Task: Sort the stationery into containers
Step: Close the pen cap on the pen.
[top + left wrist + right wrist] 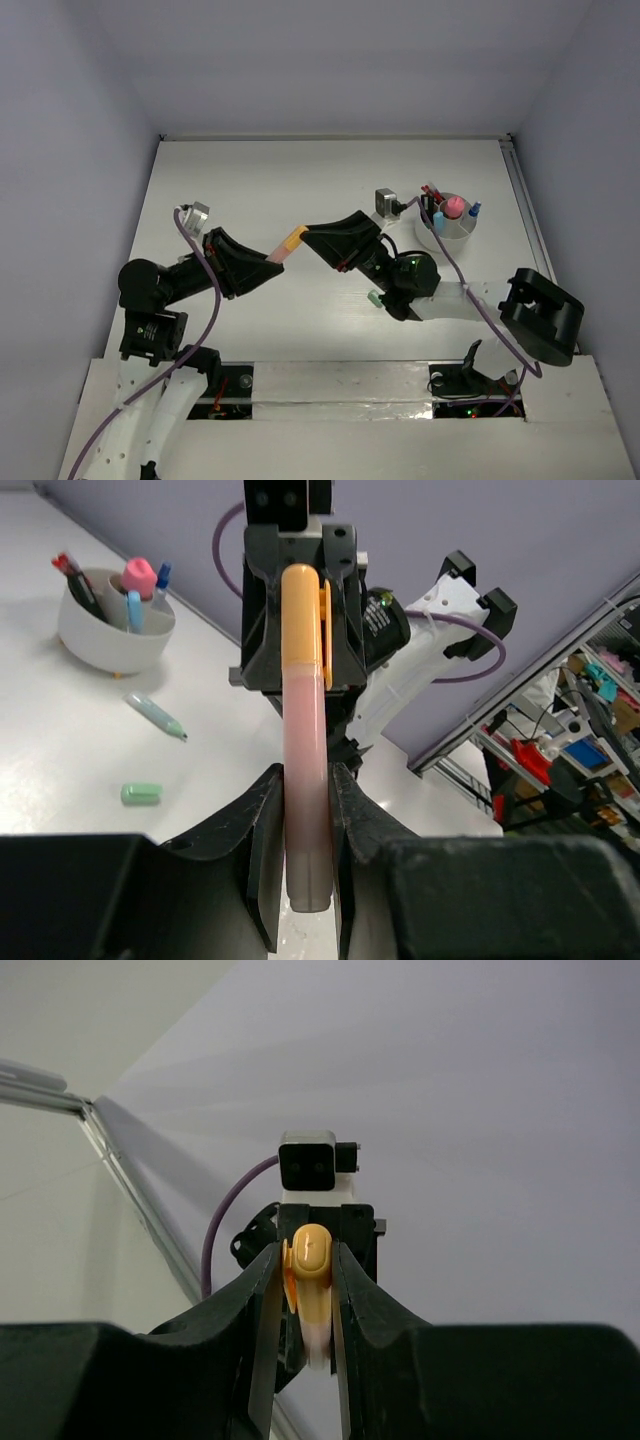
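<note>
Clamping the pale body of a pink marker [303, 710], the left gripper [305, 780] is closed on it. The right gripper [308, 1280] pinches the marker's orange cap [311, 1252] from the opposite end, so the marker hangs between the two above the table [250, 180]. Behind the right gripper's wrist stands the round whitish cup [447, 240], holding pens and a pink-capped bottle [453, 207]. A mint eraser [141, 793] lies below the grippers.

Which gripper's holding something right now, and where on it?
Both hold the same marker. The left gripper clamps the pink barrel near its tail end, and the right gripper clamps the orange cap end.
</note>
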Action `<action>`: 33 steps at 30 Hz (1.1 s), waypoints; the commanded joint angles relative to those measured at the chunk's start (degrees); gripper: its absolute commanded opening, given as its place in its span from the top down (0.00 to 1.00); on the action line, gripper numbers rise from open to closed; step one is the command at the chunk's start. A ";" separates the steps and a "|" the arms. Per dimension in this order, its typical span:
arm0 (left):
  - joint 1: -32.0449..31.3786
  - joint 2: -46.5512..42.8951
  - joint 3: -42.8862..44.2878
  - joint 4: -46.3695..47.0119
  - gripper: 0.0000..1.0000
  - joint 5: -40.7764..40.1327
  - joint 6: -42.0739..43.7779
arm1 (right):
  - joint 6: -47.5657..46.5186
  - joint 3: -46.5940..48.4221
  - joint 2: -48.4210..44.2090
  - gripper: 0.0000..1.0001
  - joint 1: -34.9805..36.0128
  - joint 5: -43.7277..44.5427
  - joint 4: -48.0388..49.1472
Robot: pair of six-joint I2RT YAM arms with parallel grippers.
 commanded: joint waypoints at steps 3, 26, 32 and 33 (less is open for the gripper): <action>0.61 -0.17 5.98 18.40 1.00 -9.76 1.25 | -7.79 -3.97 1.49 1.00 6.24 -15.15 -14.36; 0.61 -5.97 -3.07 10.75 1.00 -7.56 6.62 | -11.93 -5.20 -8.80 0.49 6.24 -8.20 -24.91; 0.61 -5.88 -3.51 9.96 1.00 -7.21 7.31 | -14.21 -6.25 -11.77 0.38 6.24 -8.03 -28.32; 0.61 -5.88 -3.43 9.26 1.00 -7.04 7.93 | -16.39 -5.90 -13.01 0.34 6.24 -7.77 -30.78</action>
